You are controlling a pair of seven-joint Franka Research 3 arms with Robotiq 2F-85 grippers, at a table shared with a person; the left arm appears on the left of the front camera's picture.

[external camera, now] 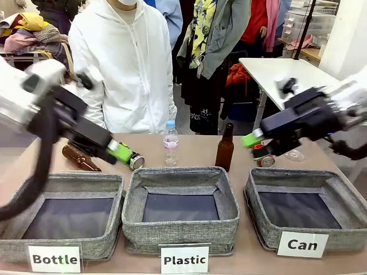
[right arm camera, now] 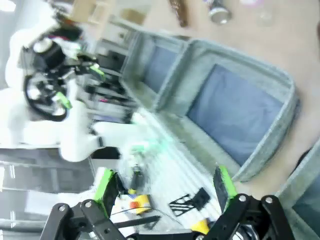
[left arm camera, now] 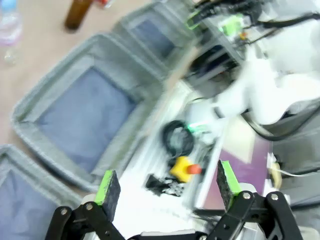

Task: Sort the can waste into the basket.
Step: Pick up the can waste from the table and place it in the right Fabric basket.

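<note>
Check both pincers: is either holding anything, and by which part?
Nothing is held. The left pincer and the right pincer both stand open, with nothing between the jaws.

The table (external camera: pixel 198 152) carries three bins in a row: Bottle bin (external camera: pixel 73 179), Plastic bin (external camera: pixel 178 232), Can bin (external camera: pixel 304 176). Behind them are a lying brown bottle (external camera: pixel 80 158), black can (external camera: pixel 136 161), clear bottle (external camera: pixel 171 142), upright brown bottle (external camera: pixel 225 150) and red can (external camera: pixel 265 160).

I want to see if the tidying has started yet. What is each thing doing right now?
black can, lying on its side on the table
red can, crushed, on the table
Can basket, empty
Plastic bin, empty
Bottle bin, empty
clear plastic bottle, upright, cap on
standing brown bottle, upright
lying brown bottle, on its side
left gripper, jaws open, holding nothing
right gripper, jaws open, holding nothing
</note>
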